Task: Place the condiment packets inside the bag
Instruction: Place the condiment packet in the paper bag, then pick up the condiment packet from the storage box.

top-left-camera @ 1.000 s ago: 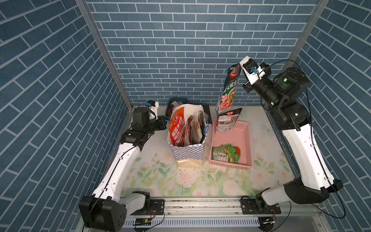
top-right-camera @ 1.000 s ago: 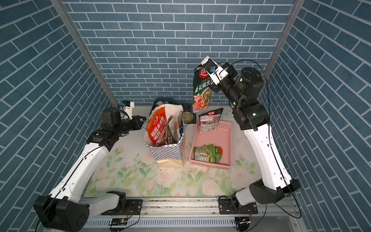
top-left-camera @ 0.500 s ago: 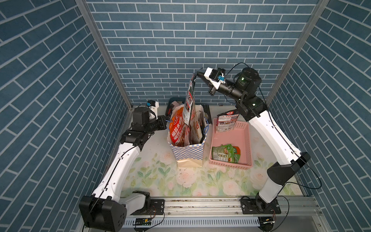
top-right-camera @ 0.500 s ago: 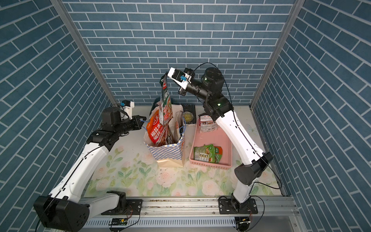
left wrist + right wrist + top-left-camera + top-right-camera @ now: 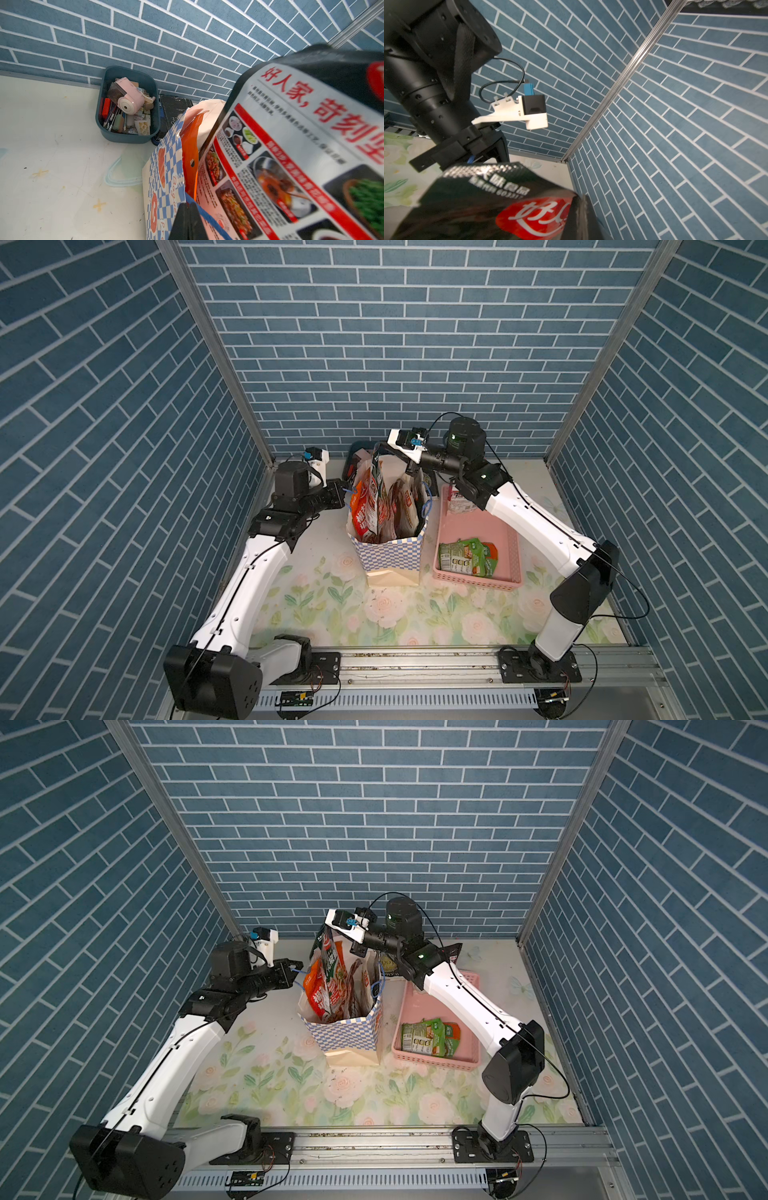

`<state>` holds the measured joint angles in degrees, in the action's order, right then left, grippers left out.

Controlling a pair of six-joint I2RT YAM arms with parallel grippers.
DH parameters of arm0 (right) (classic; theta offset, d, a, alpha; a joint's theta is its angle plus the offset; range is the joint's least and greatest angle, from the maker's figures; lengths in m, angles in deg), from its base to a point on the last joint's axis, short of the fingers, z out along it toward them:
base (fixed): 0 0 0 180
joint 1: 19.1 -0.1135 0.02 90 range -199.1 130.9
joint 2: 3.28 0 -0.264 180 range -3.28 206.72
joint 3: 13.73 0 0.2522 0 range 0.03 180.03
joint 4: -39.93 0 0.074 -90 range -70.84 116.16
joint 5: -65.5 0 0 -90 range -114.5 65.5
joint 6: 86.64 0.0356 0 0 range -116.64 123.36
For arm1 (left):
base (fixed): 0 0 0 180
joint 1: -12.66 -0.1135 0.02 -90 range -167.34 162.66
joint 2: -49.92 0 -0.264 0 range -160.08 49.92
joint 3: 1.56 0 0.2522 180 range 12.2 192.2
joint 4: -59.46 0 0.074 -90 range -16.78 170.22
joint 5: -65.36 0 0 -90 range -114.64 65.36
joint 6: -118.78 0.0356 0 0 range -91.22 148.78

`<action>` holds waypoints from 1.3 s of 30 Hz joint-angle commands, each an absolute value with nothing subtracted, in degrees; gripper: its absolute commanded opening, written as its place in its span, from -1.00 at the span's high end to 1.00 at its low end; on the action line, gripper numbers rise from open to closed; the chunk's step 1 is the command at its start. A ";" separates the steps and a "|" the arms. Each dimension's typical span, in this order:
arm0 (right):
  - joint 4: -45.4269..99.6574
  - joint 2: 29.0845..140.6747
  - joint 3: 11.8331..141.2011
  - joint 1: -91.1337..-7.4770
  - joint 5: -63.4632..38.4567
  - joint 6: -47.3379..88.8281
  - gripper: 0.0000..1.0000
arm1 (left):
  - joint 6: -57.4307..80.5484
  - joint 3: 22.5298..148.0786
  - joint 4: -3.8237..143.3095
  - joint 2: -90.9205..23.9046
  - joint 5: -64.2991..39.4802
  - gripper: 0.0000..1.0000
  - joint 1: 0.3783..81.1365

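Black packet (image 5: 377, 477) — top pinched in the right tool (image 5: 384, 448) — stands partly inside the bag (image 5: 390, 558).

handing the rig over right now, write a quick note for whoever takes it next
Left tool: shut on the blue cord handle of the bag, on the bag's left side.
Right tool: shut on the top edge of the black packet. Its lower part is inside the bag mouth and it is not released.
Done: several packets stand in the bag, including the orange-red packet.
Left: release the black packet. Then move the green packets from the pink basket, and one more packet at its far end, partly hidden by the right arm.
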<state>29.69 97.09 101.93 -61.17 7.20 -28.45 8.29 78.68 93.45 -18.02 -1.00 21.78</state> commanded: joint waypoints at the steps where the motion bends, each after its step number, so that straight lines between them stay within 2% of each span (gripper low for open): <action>1: 36.66 94.53 101.64 -61.11 6.18 -28.08 1.00 | 9.18 77.93 93.44 -18.25 -0.55 0.85 21.80; 7: 40.44 96.31 99.36 -61.11 3.15 -31.20 1.00 | 9.27 78.07 93.44 -18.62 -0.62 0.85 21.80; 12: 48.21 93.77 89.36 -61.35 0.52 -41.80 1.00 | 9.45 77.98 93.66 -18.73 -0.86 0.85 21.80; 16: 48.42 92.60 83.28 -61.71 -1.29 -49.05 1.00 | 9.71 77.96 93.96 -18.91 -1.15 0.85 21.80; 22: 47.53 90.55 77.91 -61.72 -3.02 -51.46 1.00 | 9.76 78.19 94.02 -19.11 -1.17 0.85 21.80; 26: 42.40 89.23 79.73 -61.67 -3.61 -52.95 0.61 | 9.65 78.10 93.80 -19.25 -1.02 0.85 21.80; 29: 38.25 88.18 81.66 -61.71 -5.72 -54.00 -0.07 | 9.53 77.89 93.64 -19.17 -0.99 0.85 21.80; 35: 30.44 85.02 86.98 -61.34 -14.46 -47.75 -0.44 | 8.89 78.18 93.35 -19.41 0.00 0.85 21.81; 39: 18.75 81.89 90.79 -58.38 -14.76 -41.02 -0.48 | 8.94 78.62 93.52 -19.31 0.15 0.85 21.80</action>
